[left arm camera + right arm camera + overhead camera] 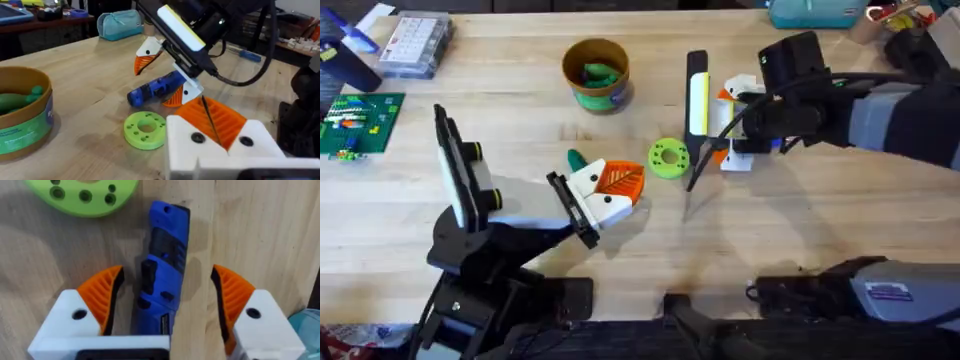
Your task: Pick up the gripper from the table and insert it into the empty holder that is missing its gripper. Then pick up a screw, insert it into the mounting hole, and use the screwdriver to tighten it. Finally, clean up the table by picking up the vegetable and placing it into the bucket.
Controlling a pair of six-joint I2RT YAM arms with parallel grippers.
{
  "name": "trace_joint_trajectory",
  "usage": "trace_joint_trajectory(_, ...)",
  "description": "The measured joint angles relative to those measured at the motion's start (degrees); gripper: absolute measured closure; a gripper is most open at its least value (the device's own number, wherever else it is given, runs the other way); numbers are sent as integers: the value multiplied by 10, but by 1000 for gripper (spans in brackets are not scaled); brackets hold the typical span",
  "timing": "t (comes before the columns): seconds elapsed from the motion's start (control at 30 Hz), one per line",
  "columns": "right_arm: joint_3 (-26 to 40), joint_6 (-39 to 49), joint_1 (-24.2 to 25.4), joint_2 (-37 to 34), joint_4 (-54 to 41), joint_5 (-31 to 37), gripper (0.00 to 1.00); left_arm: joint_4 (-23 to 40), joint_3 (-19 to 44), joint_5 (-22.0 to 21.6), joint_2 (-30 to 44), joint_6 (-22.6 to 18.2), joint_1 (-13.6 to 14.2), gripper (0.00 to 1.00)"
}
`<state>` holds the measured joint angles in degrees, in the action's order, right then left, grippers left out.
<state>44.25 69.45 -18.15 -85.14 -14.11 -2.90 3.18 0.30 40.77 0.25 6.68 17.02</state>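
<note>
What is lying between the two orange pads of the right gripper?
The blue screwdriver lies on the table between the open right gripper's pads, seen in the right wrist view.

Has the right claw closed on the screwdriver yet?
No. The right claw straddles the screwdriver, gaps showing beside both orange pads.

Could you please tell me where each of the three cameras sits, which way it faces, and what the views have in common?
Overhead: above the arms' bases, looking down and forward at the table; both arms show.
Left wrist: on the left arm, facing across the table toward the right gripper; white and orange fingers in the foreground.
Right wrist: looking straight down between its open fingers at the screwdriver.
Shared: all three show the green disc.
</note>
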Motion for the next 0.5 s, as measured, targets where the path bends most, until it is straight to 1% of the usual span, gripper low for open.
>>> trace_joint_trajectory(0.13,0,-1,0,3,-4,-2,7,0,0,0,0,0,0,987)
trace_joint_trajectory(0.23,0,-7,0,22,-20,-4,7,0,0,0,0,0,0,987)
trace_joint_trajectory(0.3,-1,-14,0,50,-32,-12,7,0,0,0,0,0,0,987)
trace_joint_trajectory(0.37,-1,-27,0,92,-42,-24,6,0,0,0,0,0,0,987)
trace_joint_trajectory(0.5,0,-77,-1,173,-79,-46,7,0,0,0,0,0,0,987)
